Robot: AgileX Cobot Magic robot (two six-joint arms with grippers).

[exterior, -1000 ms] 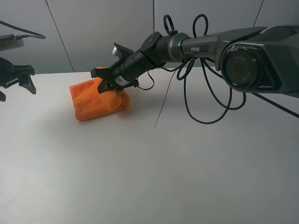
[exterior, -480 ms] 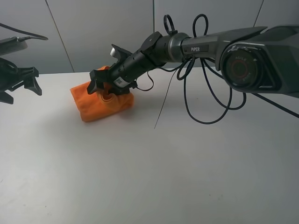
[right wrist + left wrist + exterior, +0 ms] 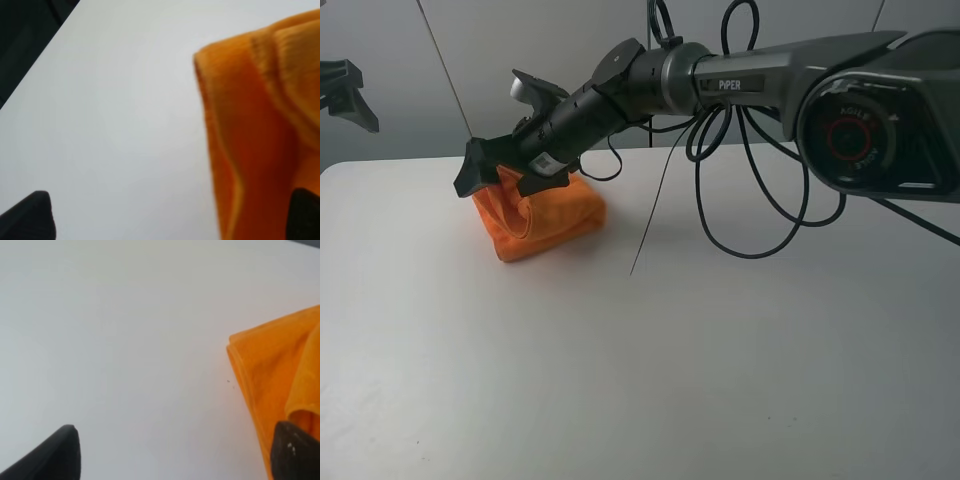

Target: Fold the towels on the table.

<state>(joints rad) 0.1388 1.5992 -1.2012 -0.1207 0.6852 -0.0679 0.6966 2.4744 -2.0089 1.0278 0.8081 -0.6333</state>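
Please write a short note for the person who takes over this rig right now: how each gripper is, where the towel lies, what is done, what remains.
Right gripper: open, above the towel, holding nothing.
Left gripper: open, raised at the far left, away from the cloth.
Towel: orange, folded into a loose bundle near the far left part of the table; upper layer bulges and edges are not aligned.
Done: cloth is folded over.
Left: probably flatten and square the fold, then withdraw the arms.

The towel (image 3: 540,215) lay bunched on the tabletop (image 3: 640,380), far left of centre. The right hand (image 3: 500,178) hung over its left end; the left hand (image 3: 345,85) stood well apart, further left.
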